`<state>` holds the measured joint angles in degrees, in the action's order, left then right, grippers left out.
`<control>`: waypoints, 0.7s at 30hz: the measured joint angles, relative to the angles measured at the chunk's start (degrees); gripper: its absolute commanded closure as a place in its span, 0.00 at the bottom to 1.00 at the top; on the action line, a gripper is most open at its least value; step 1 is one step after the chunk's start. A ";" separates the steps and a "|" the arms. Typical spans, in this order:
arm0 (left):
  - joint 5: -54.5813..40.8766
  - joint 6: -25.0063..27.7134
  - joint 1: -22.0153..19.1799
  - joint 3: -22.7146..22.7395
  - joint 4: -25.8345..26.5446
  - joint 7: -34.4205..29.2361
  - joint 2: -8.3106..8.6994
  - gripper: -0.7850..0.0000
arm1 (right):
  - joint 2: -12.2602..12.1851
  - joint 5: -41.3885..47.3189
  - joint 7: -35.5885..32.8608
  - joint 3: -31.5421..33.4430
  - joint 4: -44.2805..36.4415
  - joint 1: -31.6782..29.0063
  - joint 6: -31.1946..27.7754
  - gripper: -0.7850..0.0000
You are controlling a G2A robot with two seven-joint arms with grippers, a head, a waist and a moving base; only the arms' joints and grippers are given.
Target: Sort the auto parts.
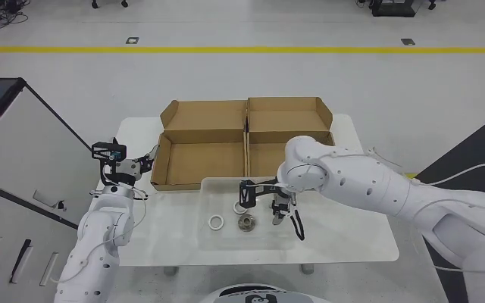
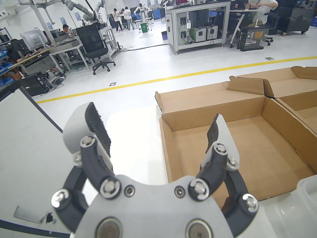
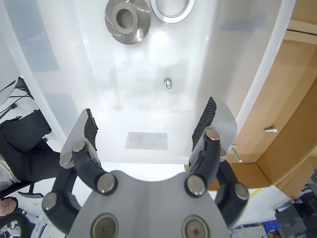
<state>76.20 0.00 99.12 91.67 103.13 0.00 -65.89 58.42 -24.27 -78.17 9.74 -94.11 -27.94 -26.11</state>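
**Fig.** Pick step, judged. Right gripper (image 3: 149, 113), jaws apart and empty, hovers over the clear plastic tray (image 3: 148, 50) w/ the small silver bolt (image 3: 168, 84) just ahead. Grey metal flange disc (image 3: 127, 18) and silver metal ring (image 3: 172, 2) lie farther left. Next: descend, centre on bolt, close; tiny target. A like bolt (image 3: 270, 130) lies in the right brown cardboard box (image 3: 284, 95), the probable dest. Left gripper (image 2: 158, 125), open and empty, sits by the left cardboard box (image 2: 247, 149). From above, the arm covers much of the right box floor.
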 measured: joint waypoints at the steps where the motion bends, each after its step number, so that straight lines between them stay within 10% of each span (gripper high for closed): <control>1: 0.00 0.00 0.00 0.00 0.00 0.00 0.00 0.00 | 0.14 -0.12 -0.02 0.00 0.26 -0.09 0.02 0.12; 21: 0.00 0.00 0.00 0.00 0.00 0.00 0.00 0.00 | 4.37 -3.19 0.44 0.00 7.10 -2.80 -0.45 0.42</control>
<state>76.20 0.00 99.12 91.67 103.13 0.00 -65.89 62.79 -27.46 -77.73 9.74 -87.01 -30.73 -26.56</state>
